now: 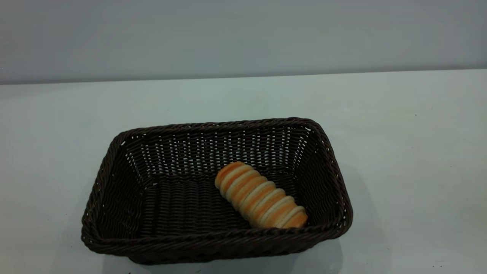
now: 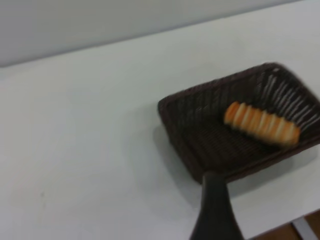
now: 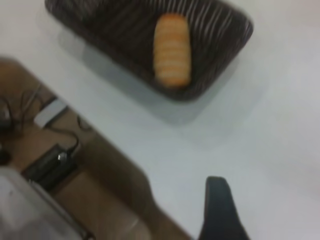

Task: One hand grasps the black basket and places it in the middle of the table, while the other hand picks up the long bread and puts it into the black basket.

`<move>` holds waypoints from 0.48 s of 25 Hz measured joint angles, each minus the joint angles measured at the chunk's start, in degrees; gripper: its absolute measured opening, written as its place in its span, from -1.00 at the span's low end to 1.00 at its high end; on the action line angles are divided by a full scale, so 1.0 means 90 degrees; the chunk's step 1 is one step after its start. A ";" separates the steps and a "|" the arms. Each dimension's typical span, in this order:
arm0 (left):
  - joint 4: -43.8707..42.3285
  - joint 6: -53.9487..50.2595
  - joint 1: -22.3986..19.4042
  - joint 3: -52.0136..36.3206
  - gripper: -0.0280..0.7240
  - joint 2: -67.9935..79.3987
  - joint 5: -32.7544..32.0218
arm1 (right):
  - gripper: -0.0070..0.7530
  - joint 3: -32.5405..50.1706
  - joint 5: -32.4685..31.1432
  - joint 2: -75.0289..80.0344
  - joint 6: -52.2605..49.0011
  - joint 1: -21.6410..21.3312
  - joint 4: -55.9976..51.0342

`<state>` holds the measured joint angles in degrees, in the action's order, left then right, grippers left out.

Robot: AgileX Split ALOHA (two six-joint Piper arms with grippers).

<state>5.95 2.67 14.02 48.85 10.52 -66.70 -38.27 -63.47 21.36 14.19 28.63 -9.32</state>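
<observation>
large dark brown-black woven wicker basket (image 1: 217,243) on the plain white table (image 1: 399,152), small golden-orange cream-striped bread roll (image 1: 261,201) lying inside it, both grippers' finger state cannot be told

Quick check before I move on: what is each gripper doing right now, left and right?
Left gripper: holding nothing, clear of the black basket; fingers cannot be told.
Right gripper: holding nothing; fingers cannot be told.

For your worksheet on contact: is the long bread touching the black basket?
Touching. The exterior view shows the long bread lying on the floor of the black basket.
</observation>
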 joint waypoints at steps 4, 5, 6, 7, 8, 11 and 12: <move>-0.0212 -0.0090 0.0000 -0.0620 0.63 -0.0708 0.0000 | 0.24 0.0589 -0.0079 -0.0768 0.0025 0.0000 -0.0005; -0.0267 -0.0144 0.0000 -0.0740 0.63 -0.0927 0.0000 | 0.24 0.0665 -0.0079 -0.0895 0.0025 0.0000 -0.0005; -0.0317 -0.0210 0.0000 -0.0846 0.63 -0.1131 0.0000 | 0.23 0.0746 -0.0079 -0.1022 0.0025 0.0000 -0.0005; -0.0403 -0.0296 0.0000 -0.0917 0.63 -0.1263 0.0000 | 0.22 0.0821 -0.0069 -0.1126 0.0025 0.0000 -0.0005; -0.0513 -0.0404 0.0000 -0.0972 0.63 -0.1313 0.0000 | 0.20 0.0891 -0.0066 -0.1198 0.0025 0.0000 -0.0005; -0.0828 -0.0509 0.0000 -0.1106 0.63 -0.1328 0.0000 | 0.15 0.1047 -0.0053 -0.1329 0.0025 0.0000 -0.0012; -0.0923 -0.0530 0.0000 -0.1152 0.63 -0.1328 0.0000 | 0.14 0.1073 -0.0053 -0.1336 0.0025 0.0000 -0.0012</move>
<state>-2.36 -2.10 14.02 38.48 -1.43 -66.70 -28.61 -63.95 9.34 14.41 28.63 -9.43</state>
